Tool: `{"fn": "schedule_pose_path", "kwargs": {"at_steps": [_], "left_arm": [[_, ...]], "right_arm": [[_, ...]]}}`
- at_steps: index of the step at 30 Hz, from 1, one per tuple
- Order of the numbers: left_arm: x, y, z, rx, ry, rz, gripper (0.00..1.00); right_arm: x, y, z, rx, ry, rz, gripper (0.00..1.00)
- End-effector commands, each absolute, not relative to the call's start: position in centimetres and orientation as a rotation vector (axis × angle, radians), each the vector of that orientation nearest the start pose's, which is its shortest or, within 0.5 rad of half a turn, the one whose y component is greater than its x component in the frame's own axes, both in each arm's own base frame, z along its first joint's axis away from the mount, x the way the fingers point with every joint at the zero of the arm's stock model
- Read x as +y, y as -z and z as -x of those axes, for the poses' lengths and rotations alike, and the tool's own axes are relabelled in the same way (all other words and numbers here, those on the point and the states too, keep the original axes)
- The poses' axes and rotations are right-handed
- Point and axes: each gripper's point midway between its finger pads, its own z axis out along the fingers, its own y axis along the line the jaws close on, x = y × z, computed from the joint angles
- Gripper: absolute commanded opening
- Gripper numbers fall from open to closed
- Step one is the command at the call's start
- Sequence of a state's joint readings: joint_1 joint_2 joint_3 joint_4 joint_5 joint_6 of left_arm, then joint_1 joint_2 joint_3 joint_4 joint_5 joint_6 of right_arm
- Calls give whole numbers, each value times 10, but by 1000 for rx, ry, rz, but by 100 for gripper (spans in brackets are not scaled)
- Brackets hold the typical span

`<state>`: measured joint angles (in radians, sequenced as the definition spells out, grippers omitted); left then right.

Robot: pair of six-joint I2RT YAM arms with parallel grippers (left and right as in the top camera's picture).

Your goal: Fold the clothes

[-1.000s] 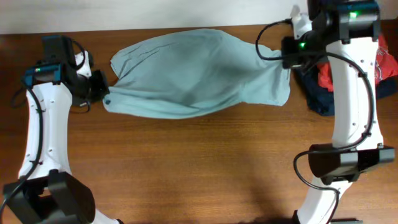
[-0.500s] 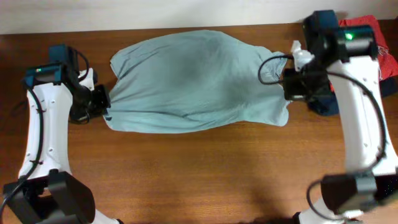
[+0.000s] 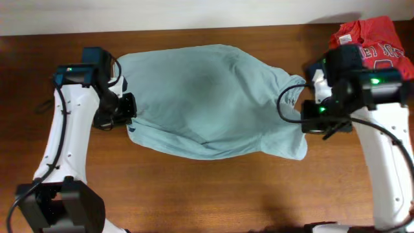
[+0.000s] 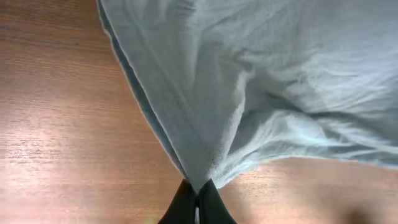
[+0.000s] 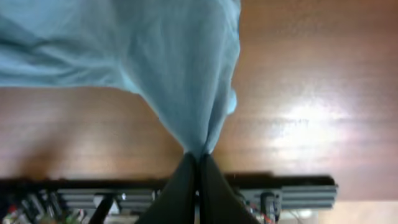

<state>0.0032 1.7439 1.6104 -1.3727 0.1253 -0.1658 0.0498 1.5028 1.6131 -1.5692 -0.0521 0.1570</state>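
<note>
Dragged nearer, the sage T-shirt (image 3: 207, 97) is pinched by left jaws and right jaws; red shirt (image 3: 370, 35) lettering unreadable.

Left arm (image 3: 61, 142): white link rises from the base at the near left edge, bends at the top, and the wrist turns inward. Green LED lit.
Left gripper (image 3: 129, 116): points almost straight down, fingers (image 4: 183, 202) pressed together with no gap, pinching the edge of the sage T-shirt (image 3: 207, 97).
Right arm (image 3: 385, 162): white link runs up the right side, wrist bent inward, two green LEDs lit.
Right gripper (image 3: 305, 120): points almost straight down, fingers (image 5: 180, 180) closed tip to tip on the opposite edge of the same T-shirt.
</note>
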Motion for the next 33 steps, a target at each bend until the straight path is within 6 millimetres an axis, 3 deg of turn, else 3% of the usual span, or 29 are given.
{"fn": "schedule_pose_path", "kwargs": {"at_steps": [1,6,13,17,24,33], "left_arm": [[-10,-153,-324,3077,98,311,0],[3,-122,-318,3092,-14,401,1],[14,-86,-349,2930,-11,489,1],[34,-86,-360,2852,-107,557,1],[58,-93,-380,2742,-102,626,0],[71,-102,-402,2636,-91,644,1]], "right_arm": [[23,-205,-264,3053,-117,-181,4],[23,-187,-269,3055,-116,-178,4],[24,-167,-297,2959,-125,-149,4],[17,-169,-318,2881,-125,-160,4],[-9,-170,-337,2811,-155,-202,4],[-13,-128,-350,2902,-302,-156,4]]}}
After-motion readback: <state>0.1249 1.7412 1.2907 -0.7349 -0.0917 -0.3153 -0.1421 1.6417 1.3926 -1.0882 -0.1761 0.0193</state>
